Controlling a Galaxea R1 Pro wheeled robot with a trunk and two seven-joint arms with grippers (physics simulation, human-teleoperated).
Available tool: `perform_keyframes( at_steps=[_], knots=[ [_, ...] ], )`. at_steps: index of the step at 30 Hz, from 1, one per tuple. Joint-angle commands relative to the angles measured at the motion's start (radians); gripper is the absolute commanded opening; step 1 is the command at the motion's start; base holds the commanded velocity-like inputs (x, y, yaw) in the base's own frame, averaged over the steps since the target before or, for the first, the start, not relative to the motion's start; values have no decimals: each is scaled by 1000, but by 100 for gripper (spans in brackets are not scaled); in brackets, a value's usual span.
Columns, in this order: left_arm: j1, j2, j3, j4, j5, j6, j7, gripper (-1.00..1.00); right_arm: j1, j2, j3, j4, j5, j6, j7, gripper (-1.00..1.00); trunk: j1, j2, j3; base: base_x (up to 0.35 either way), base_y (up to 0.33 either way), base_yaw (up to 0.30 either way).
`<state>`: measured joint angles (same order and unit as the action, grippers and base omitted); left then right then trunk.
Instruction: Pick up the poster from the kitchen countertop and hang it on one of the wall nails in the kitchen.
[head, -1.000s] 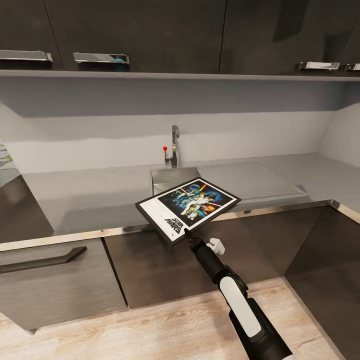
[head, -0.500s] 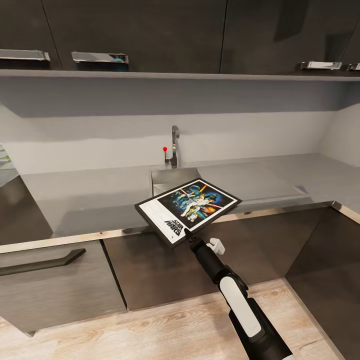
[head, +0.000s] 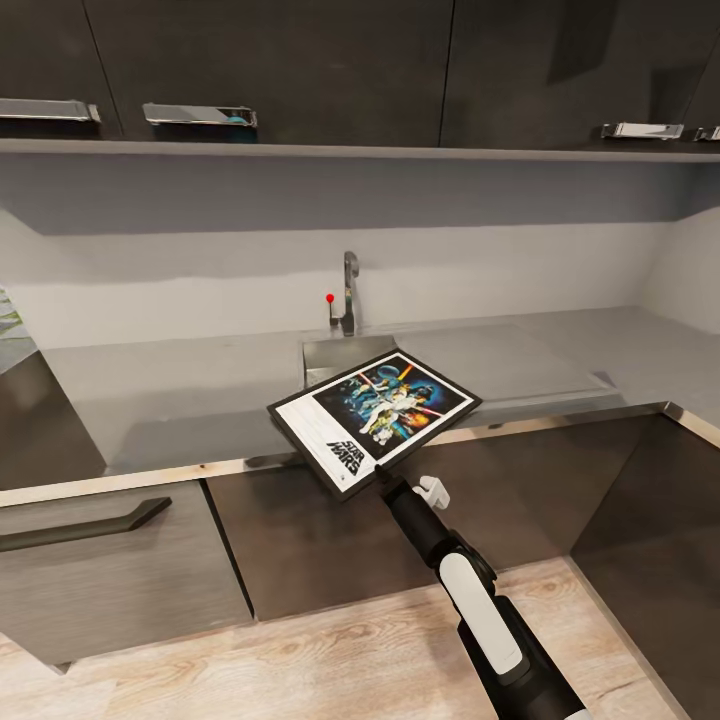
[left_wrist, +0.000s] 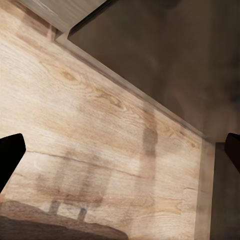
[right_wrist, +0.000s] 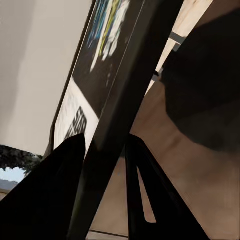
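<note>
Over the kitchen countertop (head: 180, 400), the right gripper (head: 379, 470) pinches the poster (head: 375, 415), whose frame sits between its fingertips.

The right arm (head: 470, 590) is glossy black with a white shell panel (and a small white knob).

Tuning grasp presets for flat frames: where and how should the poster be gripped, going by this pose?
Grip the thin frame edge on the long side nearest the logo, coming from the robot's side, across the worktop front edge. The poster is flat and thin, so only an edge fits between the fingers. The right gripper holds it there, one finger on each face.
</note>
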<state>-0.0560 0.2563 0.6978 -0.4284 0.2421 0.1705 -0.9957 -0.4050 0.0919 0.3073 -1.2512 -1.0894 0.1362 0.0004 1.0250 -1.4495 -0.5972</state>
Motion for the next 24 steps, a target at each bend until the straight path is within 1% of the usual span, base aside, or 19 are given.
perform_keyframes(
  at_steps=[1,7,13,18,19,21,24],
  knots=[
    [-1,0,3,0,3,10,-4,100,0,0,0,0,-9,3,0,-100,0,0,-1,0,0,0],
    [-1,0,3,0,3,10,-4,100,-1,0,0,-3,-10,3,1,-100,0,0,-1,0,0,0],
    [-1,0,3,0,3,10,-4,100,-1,0,1,-10,-27,3,1,-100,0,0,-1,0,0,0],
    [-1,0,3,0,3,10,-4,100,-3,1,1,-13,-31,3,1,-100,0,0,-1,0,0,0],
    [-1,0,3,0,3,10,-4,100,-41,5,3,-14,-32,3,0,-100,0,0,-1,0,0,0],
    [-1,0,3,0,3,10,-4,100,-47,5,3,-14,-34,3,0,-100,0,0,-1,0,0,0],
    [-1,0,3,0,3,10,-4,100,-56,9,3,-15,-63,3,0,-100,0,0,-1,0,0,0]
  ],
)
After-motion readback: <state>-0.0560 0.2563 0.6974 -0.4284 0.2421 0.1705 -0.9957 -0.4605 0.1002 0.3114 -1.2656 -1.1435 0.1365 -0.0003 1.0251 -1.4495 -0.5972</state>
